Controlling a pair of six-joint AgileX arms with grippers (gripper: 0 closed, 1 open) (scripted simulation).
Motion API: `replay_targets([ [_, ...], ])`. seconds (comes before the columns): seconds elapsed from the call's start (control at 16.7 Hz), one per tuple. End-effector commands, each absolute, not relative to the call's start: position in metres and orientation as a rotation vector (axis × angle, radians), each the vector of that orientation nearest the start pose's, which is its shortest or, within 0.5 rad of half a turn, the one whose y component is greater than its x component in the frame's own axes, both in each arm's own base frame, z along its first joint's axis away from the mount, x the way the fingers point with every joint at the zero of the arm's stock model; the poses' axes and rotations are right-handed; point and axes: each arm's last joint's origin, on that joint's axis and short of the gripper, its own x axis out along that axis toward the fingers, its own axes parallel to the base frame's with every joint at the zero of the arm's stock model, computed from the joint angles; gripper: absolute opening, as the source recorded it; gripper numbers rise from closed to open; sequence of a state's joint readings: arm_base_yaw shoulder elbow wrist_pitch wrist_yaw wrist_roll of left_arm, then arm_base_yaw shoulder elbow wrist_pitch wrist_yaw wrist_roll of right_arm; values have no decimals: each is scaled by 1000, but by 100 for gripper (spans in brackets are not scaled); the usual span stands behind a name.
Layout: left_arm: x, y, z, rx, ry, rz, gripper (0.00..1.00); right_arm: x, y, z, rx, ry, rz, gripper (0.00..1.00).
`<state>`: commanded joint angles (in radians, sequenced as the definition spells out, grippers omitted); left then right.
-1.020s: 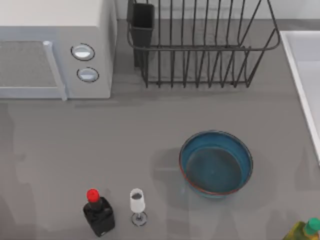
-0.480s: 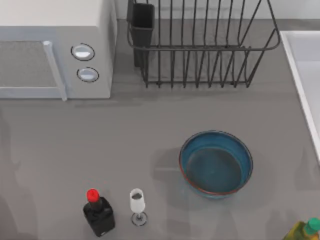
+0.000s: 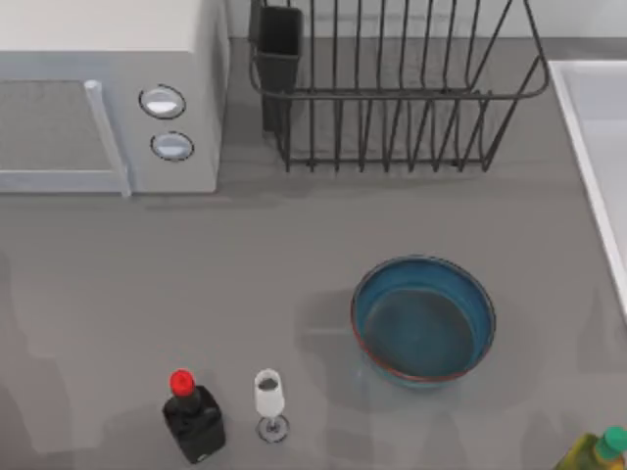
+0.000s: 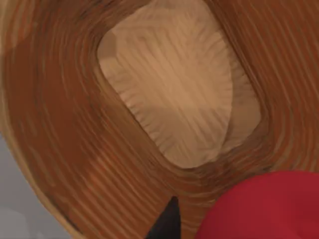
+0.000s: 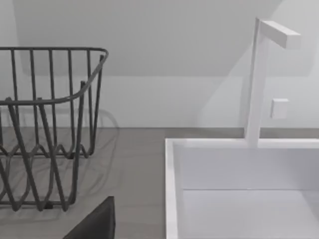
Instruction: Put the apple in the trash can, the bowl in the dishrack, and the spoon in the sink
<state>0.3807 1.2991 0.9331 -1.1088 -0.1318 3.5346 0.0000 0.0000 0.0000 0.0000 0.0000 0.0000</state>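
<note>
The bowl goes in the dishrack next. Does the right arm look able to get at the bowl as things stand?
Probably yes. The bowl sits upright on open counter right of centre, with nothing on or against it. The right wrist view faces the dishrack and sink, so that arm seems close by.

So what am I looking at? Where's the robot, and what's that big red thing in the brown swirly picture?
It's a robot with two arms, each ending in a two-finger gripper, at a grey kitchen counter. One picture looks down from above. It shows a white microwave oven, a black wire dishrack, a wide deep-blue bowl, a black bottle with a red cap, a small clear wine glass, a yellow-green bottle and the pale white sink. The other two pictures come from cameras on the wrists. The left one looks into a brown wooden container. The red thing is the small red apple, right by the left gripper. I can't tell whether it's gripped. The right gripper is near the dishrack and sink.
</note>
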Motion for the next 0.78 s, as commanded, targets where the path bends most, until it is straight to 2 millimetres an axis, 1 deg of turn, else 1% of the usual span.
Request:
replay_targets([
  [0.12,196,86,208,-2170,-160,2103,0,106,-1,160,0,0,0,100],
  [0.18,195,87,204,-2165,-156,2106,0,106,-1,160,0,0,0,100],
  [0.42,195,87,203,-2164,-154,2107,0,106,-1,160,0,0,0,100],
  [0.78,195,87,203,-2164,-154,2107,45,106,-1,160,0,0,0,100],
])
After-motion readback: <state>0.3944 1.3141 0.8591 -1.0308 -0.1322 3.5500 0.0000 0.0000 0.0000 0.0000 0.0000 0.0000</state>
